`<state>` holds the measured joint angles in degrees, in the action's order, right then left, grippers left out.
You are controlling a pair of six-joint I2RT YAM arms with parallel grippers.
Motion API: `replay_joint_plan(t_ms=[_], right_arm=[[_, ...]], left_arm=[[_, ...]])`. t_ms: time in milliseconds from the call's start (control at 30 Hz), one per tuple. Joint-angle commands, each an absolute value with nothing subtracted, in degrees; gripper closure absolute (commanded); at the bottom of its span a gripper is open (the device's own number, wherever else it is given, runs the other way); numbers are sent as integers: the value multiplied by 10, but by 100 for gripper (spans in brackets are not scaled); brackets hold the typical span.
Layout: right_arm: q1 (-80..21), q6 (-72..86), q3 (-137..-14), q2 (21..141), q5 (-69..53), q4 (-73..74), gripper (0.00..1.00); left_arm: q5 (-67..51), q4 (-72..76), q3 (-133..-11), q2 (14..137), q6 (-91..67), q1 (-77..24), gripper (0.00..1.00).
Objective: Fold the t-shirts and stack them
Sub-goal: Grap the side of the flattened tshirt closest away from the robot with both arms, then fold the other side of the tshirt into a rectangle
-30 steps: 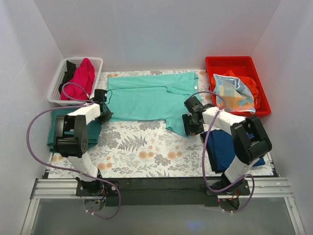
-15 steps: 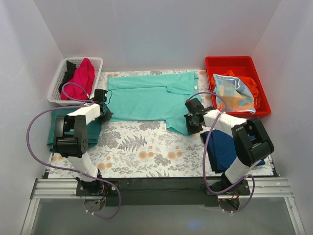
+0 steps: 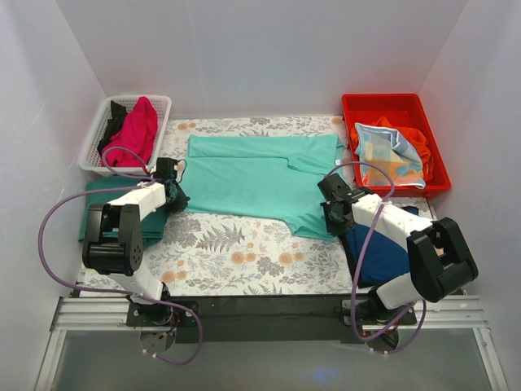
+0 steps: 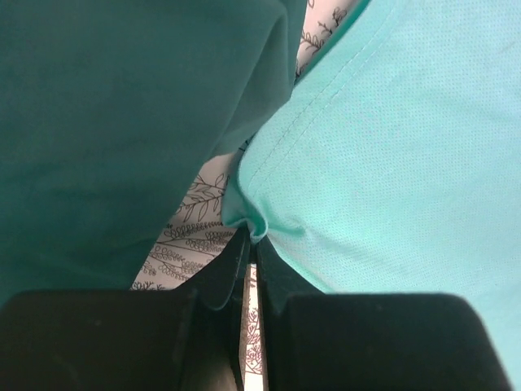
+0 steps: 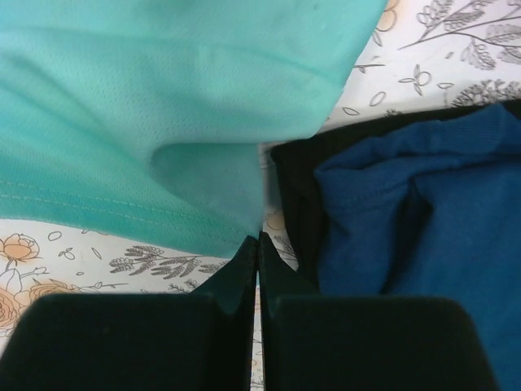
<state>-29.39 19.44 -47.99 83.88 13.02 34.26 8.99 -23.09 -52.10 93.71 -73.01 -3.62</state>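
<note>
Mint t-shirt [image 3: 260, 175] lies spread flat toward 12 o'clock on flowered table cover [image 3: 236, 261], left gripper [image 3: 179, 199] clenched on its 8 o'clock corner, right gripper [image 3: 331, 218] clenched on its 4 o'clock corner, probably to lift that near edge together for a fold.

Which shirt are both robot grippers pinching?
The mint-green t-shirt spread flat in the middle: the left gripper and right gripper each pinch its edge. The dark green shirt, navy-blue shirt and magenta shirt sit aside, ungripped.
</note>
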Motion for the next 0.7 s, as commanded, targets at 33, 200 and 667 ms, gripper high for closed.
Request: replay_joint_plan(t_ms=[33,200,667], right_arm=[[-294,197,-485,815,169,370,99],[-294,202,-523,816,164,368,99],[-267,199,-634,844,199,344,99]], left_arm=[[81,-266,-511,905,-720,-41,100],[83,-289,-548,874,-724,-47,100],[124,-290,-688,924,-727,-48,100]])
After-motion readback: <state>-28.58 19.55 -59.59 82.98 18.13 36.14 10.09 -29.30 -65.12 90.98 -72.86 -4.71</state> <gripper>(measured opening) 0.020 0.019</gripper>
